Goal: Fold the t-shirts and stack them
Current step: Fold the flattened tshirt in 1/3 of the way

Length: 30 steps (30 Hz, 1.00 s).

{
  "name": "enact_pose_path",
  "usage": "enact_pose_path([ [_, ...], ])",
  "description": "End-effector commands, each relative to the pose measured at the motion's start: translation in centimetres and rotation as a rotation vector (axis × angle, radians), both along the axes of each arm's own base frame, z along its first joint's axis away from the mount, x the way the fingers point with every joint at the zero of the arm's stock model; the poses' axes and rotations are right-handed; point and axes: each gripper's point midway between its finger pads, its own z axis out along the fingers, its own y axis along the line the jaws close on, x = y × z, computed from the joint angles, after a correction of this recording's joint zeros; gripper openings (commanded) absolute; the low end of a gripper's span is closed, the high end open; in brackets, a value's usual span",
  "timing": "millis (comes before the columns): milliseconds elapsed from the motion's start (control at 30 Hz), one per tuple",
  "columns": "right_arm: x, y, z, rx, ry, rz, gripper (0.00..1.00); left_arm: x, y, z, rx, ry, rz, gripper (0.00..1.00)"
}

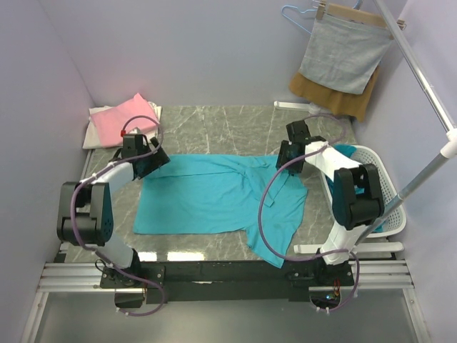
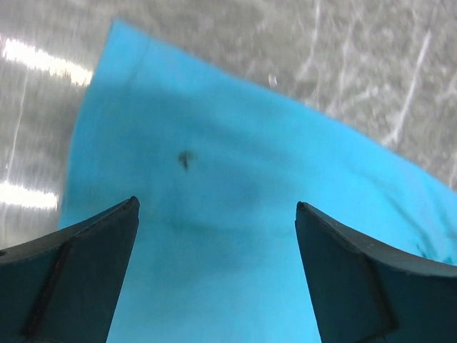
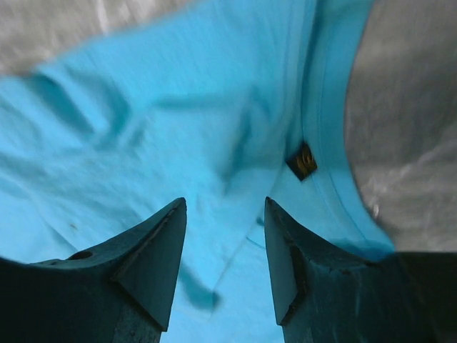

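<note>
A teal t-shirt lies spread and partly folded on the grey marble table. My left gripper hovers over the shirt's far left corner, jaws wide open and empty; the left wrist view shows the shirt's corner below it. My right gripper hovers over the shirt's far right part near the collar, open and empty; the right wrist view shows the collar with a small dark label. A folded pink t-shirt lies on a white one at the far left.
A white laundry basket stands at the right edge with teal cloth in it. Grey and brown garments hang on hangers at the back right. A white pole crosses the right side.
</note>
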Motion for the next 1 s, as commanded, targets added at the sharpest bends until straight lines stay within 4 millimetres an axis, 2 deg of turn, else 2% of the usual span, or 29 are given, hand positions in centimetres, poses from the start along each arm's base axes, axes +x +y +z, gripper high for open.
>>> enact_pose_path([
  [0, -3.2, 0.5, 1.9, 0.067, -0.043, 0.014, 0.56, -2.9, 0.2, 1.9, 0.021, -0.039, 0.036, 0.97],
  [67, -4.3, 0.6, 1.2, 0.085, -0.035, 0.028, 0.56, -3.5, 0.2, 2.6, 0.011, -0.068, 0.048, 0.97],
  [167, -4.2, 1.1, 0.6, 0.105, -0.032, 0.050, 0.56, -3.7, 0.2, 2.5, 0.006, -0.088, 0.052, 0.98],
  [200, -4.2, 1.3, -0.2, 0.105, -0.009, 0.054, 0.56, -3.2, 0.1, 3.0, 0.000, -0.108, 0.047, 0.97],
  [267, -3.3, 1.5, -0.3, 0.110, -0.006, 0.052, 0.55, -2.5, -0.3, 2.5, -0.013, -0.090, 0.031, 0.97],
  [300, -3.2, 1.7, -1.2, 0.116, 0.017, 0.058, 0.55, -1.8, -0.5, 3.0, -0.014, -0.099, 0.023, 0.97],
  [333, -2.3, 2.0, -0.8, 0.120, 0.004, 0.061, 0.55, -1.4, -0.5, 2.2, -0.012, -0.075, 0.021, 0.96],
  [400, -1.9, 2.1, -1.8, 0.116, 0.037, 0.057, 0.55, -0.3, -0.8, 2.4, -0.017, -0.078, 0.009, 0.96],
  [433, -1.1, 2.3, -1.5, 0.119, 0.029, 0.058, 0.55, 0.0, -0.9, 1.3, -0.019, -0.052, 0.006, 0.96],
  [500, -0.9, 2.1, -2.5, 0.102, 0.067, 0.047, 0.55, 0.7, -1.2, 1.0, -0.030, -0.041, 0.000, 0.96],
  [533, -0.1, 2.1, -2.1, 0.096, 0.058, 0.042, 0.55, 0.7, -1.2, -0.2, -0.027, -0.005, 0.000, 0.96],
  [567, 0.2, 2.0, -2.3, 0.085, 0.067, 0.032, 0.55, 0.9, -1.2, -0.7, -0.026, 0.009, 0.003, 0.96],
  [600, -0.1, 1.7, -3.5, 0.066, 0.117, 0.024, 0.55, 1.3, -1.1, -1.0, -0.020, 0.018, 0.010, 0.96],
  [633, 1.0, 1.7, -3.1, 0.058, 0.105, 0.019, 0.55, 1.2, -1.0, -2.3, -0.017, 0.056, 0.016, 0.96],
  [667, 1.0, 1.6, -4.5, 0.045, 0.146, 0.017, 0.55, 1.3, -0.9, -2.9, -0.011, 0.070, 0.016, 0.96],
  [700, 0.8, 1.5, -4.9, 0.033, 0.179, 0.015, 0.55, 1.6, -0.8, -3.1, -0.007, 0.074, 0.020, 0.96],
  [733, 2.1, 1.6, -4.3, 0.026, 0.160, 0.014, 0.56, 1.6, -0.7, -4.3, 0.001, 0.105, 0.023, 0.96],
  [767, 2.3, 1.5, -5.0, 0.014, 0.182, 0.018, 0.56, 2.1, -0.7, -4.3, 0.005, 0.107, 0.024, 0.96],
  [833, 4.1, 1.8, -4.1, 0.010, 0.168, 0.022, 0.56, 2.4, -0.5, -5.7, 0.015, 0.141, 0.033, 0.96],
  [867, 4.4, 1.8, -5.1, 0.000, 0.195, 0.026, 0.56, 3.1, -0.5, -5.5, 0.017, 0.137, 0.033, 0.96],
  [900, 5.7, 2.0, -4.0, -0.002, 0.181, 0.034, 0.56, 3.4, -0.5, -5.7, 0.019, 0.140, 0.034, 0.96],
  [933, 6.4, 2.1, -3.9, -0.004, 0.181, 0.037, 0.56, 3.5, -0.4, -6.5, 0.021, 0.159, 0.037, 0.97],
  [967, 6.7, 2.0, -4.9, -0.022, 0.207, 0.044, 0.56, 4.3, -0.5, -6.1, 0.021, 0.149, 0.036, 0.93],
])
